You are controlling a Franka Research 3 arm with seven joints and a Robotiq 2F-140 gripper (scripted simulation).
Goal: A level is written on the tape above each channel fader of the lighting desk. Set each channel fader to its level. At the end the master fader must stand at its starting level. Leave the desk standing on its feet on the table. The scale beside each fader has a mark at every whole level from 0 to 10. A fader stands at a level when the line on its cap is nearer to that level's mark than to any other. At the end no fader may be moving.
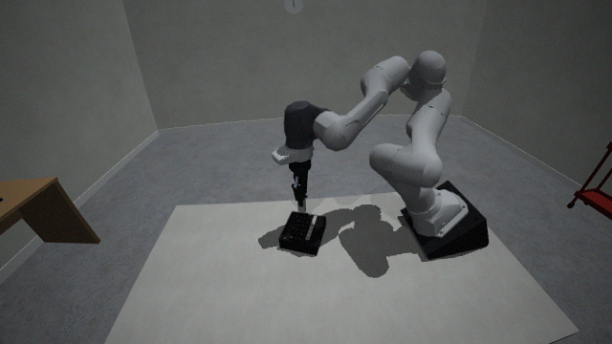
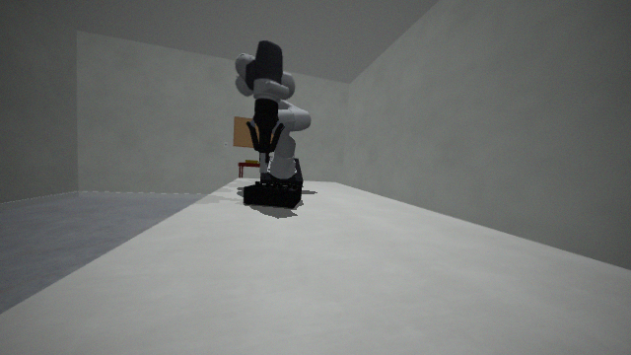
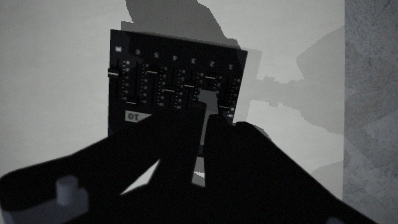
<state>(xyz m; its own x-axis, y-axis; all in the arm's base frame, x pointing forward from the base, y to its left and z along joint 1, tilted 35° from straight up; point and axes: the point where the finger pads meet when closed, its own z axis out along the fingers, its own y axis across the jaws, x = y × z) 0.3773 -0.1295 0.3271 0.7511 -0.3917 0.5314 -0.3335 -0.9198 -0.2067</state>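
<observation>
Lighting desk below my closed pincer, tape side toward my base.
The lighting desk [image 1: 296, 246] [image 2: 271, 195] [image 3: 175, 47] is resting upright on the table [image 1: 229, 296] [image 2: 355, 276] [image 3: 55, 90], its tape strip [image 1: 311, 227] [image 3: 136, 116] facing my black base [image 1: 480, 229] and its numbered edge pointing away. In my wrist view the digits are appearing upside down, M at the left and 1 at the right, the row slanting slightly downward to the right; an inverted 10 is showing on the tape. The fader slots are running crosswise to that row. I cannot tell which side is the long axis, since my fingers are covering part of the desk. My pincer [image 1: 301, 208] [image 2: 264, 168] [image 3: 205, 103] is pointing down, narrowed fully and holding nothing I can see, its tips near the channel 2 cap [image 3: 210, 77].
</observation>
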